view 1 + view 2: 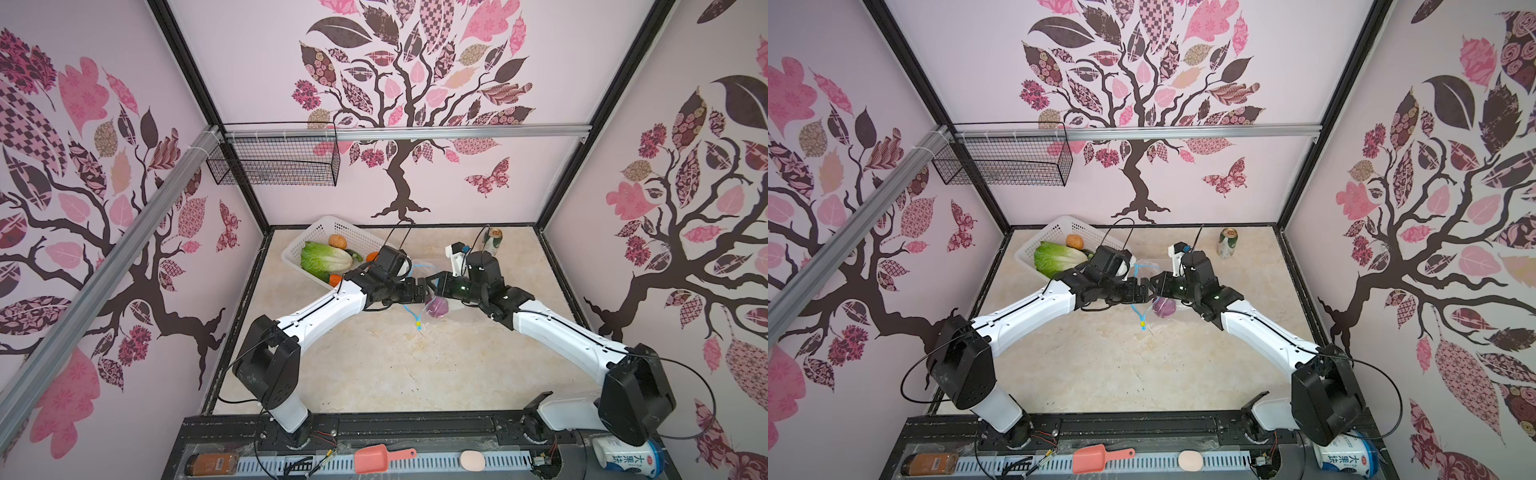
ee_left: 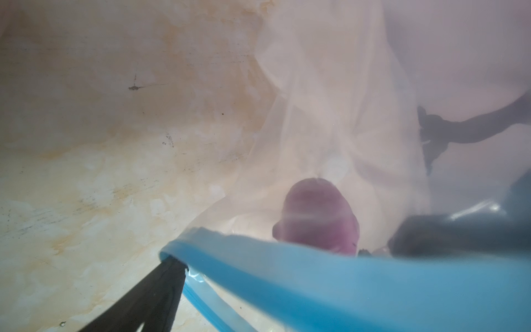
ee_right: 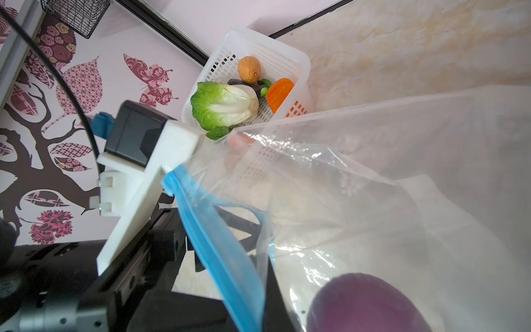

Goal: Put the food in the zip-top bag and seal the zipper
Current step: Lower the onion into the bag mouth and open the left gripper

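The clear zip-top bag (image 3: 373, 172) hangs between my two grippers over the middle of the table. Its light-blue zipper (image 1: 417, 322) droops below them. A purple onion (image 1: 436, 309) lies inside the bag, and the left wrist view shows the onion (image 2: 316, 218) through the plastic. My left gripper (image 1: 1148, 293) is at the bag's mouth and open. Only one of its black fingers (image 2: 161, 287) shows, beside the zipper (image 2: 344, 281). My right gripper (image 1: 1156, 281) is shut on the bag's mouth edge at the zipper (image 3: 218, 247). More food sits in the basket: cabbage (image 3: 224, 106), potato (image 3: 249, 69), carrot (image 3: 278, 93).
The white perforated basket (image 1: 328, 226) stands at the back left, close behind my left arm. A green-white drink can (image 1: 1228, 243) stands at the back right. A black wire basket (image 1: 274, 166) hangs on the back wall. A pink scoop (image 1: 380, 457) and a bottle (image 1: 212, 463) lie on the front ledge.
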Robot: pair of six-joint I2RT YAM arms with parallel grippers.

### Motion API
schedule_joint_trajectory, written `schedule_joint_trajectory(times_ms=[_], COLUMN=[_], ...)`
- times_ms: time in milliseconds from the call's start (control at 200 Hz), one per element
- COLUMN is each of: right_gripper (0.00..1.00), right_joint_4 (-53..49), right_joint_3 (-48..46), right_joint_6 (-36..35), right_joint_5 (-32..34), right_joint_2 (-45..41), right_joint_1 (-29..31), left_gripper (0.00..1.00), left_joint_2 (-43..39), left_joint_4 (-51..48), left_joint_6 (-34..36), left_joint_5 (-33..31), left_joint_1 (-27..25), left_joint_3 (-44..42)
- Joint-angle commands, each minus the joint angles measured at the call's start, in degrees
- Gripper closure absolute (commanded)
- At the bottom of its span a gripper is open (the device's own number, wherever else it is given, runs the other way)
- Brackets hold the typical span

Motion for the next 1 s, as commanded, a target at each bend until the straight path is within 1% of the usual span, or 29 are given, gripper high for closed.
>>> schedule_joint_trajectory(times_ms=[0,130,260,350,425,585,660,730,770,805,870,995], right_gripper=[1.00,1.00,1.00,1.00,1.00,1.00,1.00,1.00,1.00,1.00,1.00,1.00], right_joint_4=[-0.51,-2.06,-3.91,-3.97,-4.82,-5.15,-4.94,-4.71,-4.79,-4.97,-5.46,-7.03], right_joint_3=[1.37,1.99,3.65,4.58,5.82,6.64,6.37,5.94,5.88,5.86,5.77,6.23], right_joint_6=[-0.79,-2.15,-3.37,-3.35,-4.22,-4.31,-3.97,-3.73,-3.74,-3.73,-4.08,-5.95], right_joint_5=[0.90,2.51,3.14,1.95,2.37,1.44,1.11,0.98,0.89,1.02,1.63,3.65], right_joint_2=[0.35,-0.15,-0.35,-0.95,-1.52,-2.27,-2.65,-2.86,-2.89,-2.90,-2.98,-3.16], right_joint_1=[0.25,0.19,-0.51,-2.01,-2.15,-2.21,-2.21,-2.14,-2.19,-2.18,-2.22,-2.29], left_gripper=[0.06,0.07,0.07,0.07,0.07,0.09,0.11,0.16,0.19,0.26,0.46,0.78], left_joint_2=[-2.82,-5.72,-9.67,-12.17,-12.88,-10.06,-7.79,-5.45,-4.30,-3.34,-2.11,-1.17], left_joint_4=[0.45,-0.24,0.18,2.77,4.44,9.01,10.80,12.30,13.09,13.58,14.37,14.13], left_joint_6=[0.38,1.55,1.22,0.60,0.86,-0.55,-1.33,-1.88,-2.28,-2.55,-3.19,-2.71], left_joint_5=[0.06,-1.11,-1.12,1.08,2.98,7.97,9.16,10.63,11.42,12.16,13.50,14.30], left_joint_1=[-0.19,0.40,3.59,6.19,6.72,6.68,6.68,6.63,6.52,6.48,6.21,5.08], left_joint_3=[2.25,1.66,-1.03,-3.71,-4.89,-6.36,-6.47,-6.28,-5.99,-5.82,-5.16,-3.76])
